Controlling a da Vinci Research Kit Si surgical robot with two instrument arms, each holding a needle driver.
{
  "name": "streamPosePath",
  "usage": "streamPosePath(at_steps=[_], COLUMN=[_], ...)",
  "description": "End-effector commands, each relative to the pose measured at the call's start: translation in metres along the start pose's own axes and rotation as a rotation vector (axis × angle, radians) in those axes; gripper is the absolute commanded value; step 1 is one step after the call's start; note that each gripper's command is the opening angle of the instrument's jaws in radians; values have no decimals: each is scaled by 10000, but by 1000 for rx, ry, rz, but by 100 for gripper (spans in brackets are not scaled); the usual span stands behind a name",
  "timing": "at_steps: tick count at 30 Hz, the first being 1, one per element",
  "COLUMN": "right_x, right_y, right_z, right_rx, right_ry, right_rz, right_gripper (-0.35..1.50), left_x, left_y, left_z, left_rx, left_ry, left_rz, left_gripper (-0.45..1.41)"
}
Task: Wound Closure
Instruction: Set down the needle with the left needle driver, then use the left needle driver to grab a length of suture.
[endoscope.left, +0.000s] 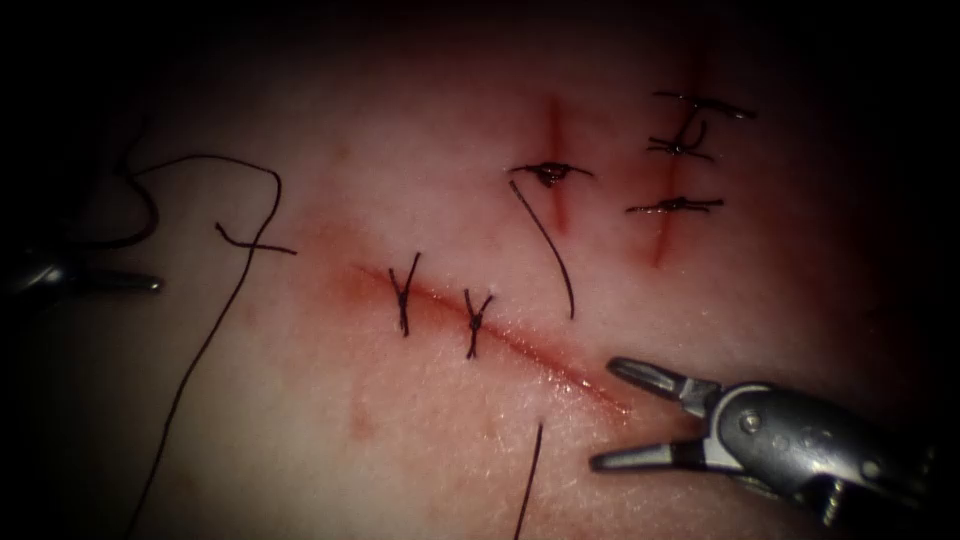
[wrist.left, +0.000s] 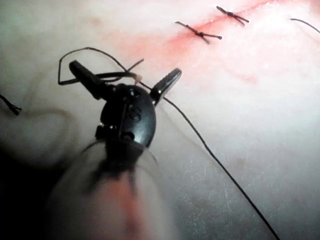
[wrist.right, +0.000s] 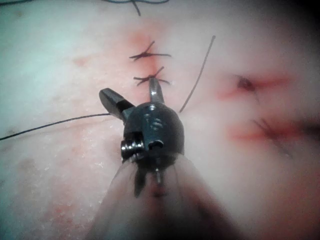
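The tissue (endoscope.left: 420, 450) carries a slanting cut (endoscope.left: 540, 360) with two dark stitches (endoscope.left: 405, 295) (endoscope.left: 477, 322) across its left part. My right tool (endoscope.left: 605, 413) sits at the cut's right end with its jaws spread wide and holds nothing; it also shows as the right tool (wrist.right: 129, 87). A thread (endoscope.left: 530, 470) comes out of the tissue just below the cut, left of that tool. My left tool (endoscope.left: 150, 285) lies far left of the cut. In the left wrist view the left tool (wrist.left: 125, 70) has its jaws apart, with a loop of thread (wrist.left: 90, 48) lying across them. I cannot make out the needle.
A long thread (endoscope.left: 215, 330) runs from a loop at the left down over the tissue. Two more short cuts lie upper right, one with a single stitch (endoscope.left: 550, 172) and a separate piece of thread lying near it, the other with several stitches (endoscope.left: 678, 205).
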Motion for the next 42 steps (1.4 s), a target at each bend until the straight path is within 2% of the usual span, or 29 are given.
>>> streamPosePath(at_steps=[1, 3, 4, 9, 13, 15, 18, 21, 23, 25, 28, 29, 31, 32, 34, 36, 38, 42], right_x=[0, -1, -5, -14, -19, -19, -19, -19, -19, -19, -20, -21, -21, -22, -22, -24, -26, -29], right_y=[-2, -4, -7, -15, -18, -18, -18, -18, -18, -18, -18, -19, -19, -19, -18, -18, -19, -20], right_z=[10, 11, 14, 18, 20, 21, 21, 21, 20, 20, 20, 20, 20, 18, 17, 15, 16, 19], right_rx=[2, 0, 2, 10, 12, 12, 11, 11, 12, 12, 12, 12, 12, 13, 14, 15, 14, 12], right_ry=[3, 4, 10, -4, -8, -10, -10, -10, -10, -10, -10, -10, -10, -10, -10, -10, -9, -8], right_rz=[-3, -5, -9, -23, -29, -30, -30, -30, -30, -30, -31, -32, -32, -33, -33, -35, -37, -40], right_gripper=[140, 140, 140, 140, 138, 138, 138, 138, 138, 138, 136, 136, 136, 136, 136, 133, 131, 131], left_x=[-6, -6, -1, 18, 40, 51, 57, 57, 50, 37, 25, 20, 17, 12, 8, 5, 5, 4], left_y=[7, 9, 9, 11, 21, 26, 35, 85, 110, 151, 190, 205, 214, 232, 243, 253, 263, 280], left_z=[-2, -13, -32, -87, -126, -133, -134, -112, -99, -73, -44, -32, -23, -2, 13, 27, 40, 50], left_rx=[-8, -24, -54, -59, -56, -49, -52, -185, -233, -299, -325, -361, -379, -403, -400, -362, -310, -281], left_ry=[-3, -36, -91, -189, -210, -222, -223, -232, -264, -299, -275, -259, -249, -248, -261, -272, -287, -288], left_rz=[-7, 8, 19, 67, 94, 117, 150, 255, 266, 265, 232, 268, 283, 258, 169, 109, 60, 10], left_gripper=[131, 140, 140, 140, 140, 140, 130, 126, 124, 118, 118, 118, 118, 113, 111, 108, 106, 106])
